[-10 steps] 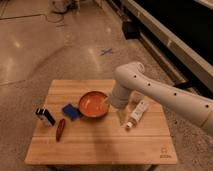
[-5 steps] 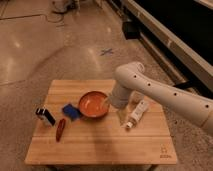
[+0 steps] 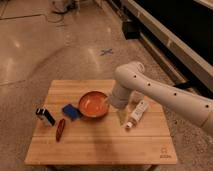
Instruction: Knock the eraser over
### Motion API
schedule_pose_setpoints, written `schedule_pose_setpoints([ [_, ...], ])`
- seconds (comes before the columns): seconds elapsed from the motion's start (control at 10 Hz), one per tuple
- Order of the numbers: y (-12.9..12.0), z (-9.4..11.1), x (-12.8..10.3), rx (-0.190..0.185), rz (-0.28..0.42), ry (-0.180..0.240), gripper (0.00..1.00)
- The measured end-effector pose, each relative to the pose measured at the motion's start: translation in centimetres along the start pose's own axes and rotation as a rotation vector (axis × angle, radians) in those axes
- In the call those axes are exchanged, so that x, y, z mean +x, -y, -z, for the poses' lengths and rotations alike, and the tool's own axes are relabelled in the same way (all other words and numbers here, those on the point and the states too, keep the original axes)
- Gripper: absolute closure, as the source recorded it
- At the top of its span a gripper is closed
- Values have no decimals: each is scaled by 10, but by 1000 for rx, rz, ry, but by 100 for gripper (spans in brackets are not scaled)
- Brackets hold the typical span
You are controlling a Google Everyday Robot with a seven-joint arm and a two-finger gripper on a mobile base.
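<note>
The eraser (image 3: 45,116), a small black block with a white band, stands near the left edge of the wooden table (image 3: 100,145). The gripper (image 3: 120,117) hangs from the white arm (image 3: 150,90) at the right of the orange bowl (image 3: 93,104), far to the right of the eraser and apart from it. The arm hides part of the gripper.
A flat blue square pad (image 3: 72,111) lies between the eraser and the bowl. A slim red object (image 3: 60,129) lies in front of the eraser. A white tube (image 3: 137,113) lies to the right of the gripper. A dark wall base runs along the right.
</note>
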Motion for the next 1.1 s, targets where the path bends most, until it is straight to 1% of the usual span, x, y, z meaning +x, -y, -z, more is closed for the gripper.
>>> schedule_pose_setpoints([
  [0.2,16,-2,-1,10,14,-13,20],
  [0.4,48,-3,-6,13,51,-41,20],
  [0.6,79,-7,-13,5,91,-61,20],
  [0.7,99,-10,-18,-12,121,-78,20],
  [1.1,161,-33,-42,-68,224,-129,20],
])
